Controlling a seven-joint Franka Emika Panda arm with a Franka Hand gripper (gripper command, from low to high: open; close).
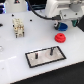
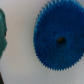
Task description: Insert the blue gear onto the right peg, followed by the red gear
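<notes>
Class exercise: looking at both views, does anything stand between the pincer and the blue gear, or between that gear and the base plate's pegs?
Nothing visible blocks the first. The blue gear lies uncovered directly under the wrist camera; the red gear separates it from the right peg. The red gear sits on that route.

We see the arm (image 1: 64,11) as a bulky body of smooth white rounded casings with darker gaps where the segments join. At its lower end the gripper (image 1: 62,24) looks darker, grey to black, too blurred to show screws or markings.
</notes>
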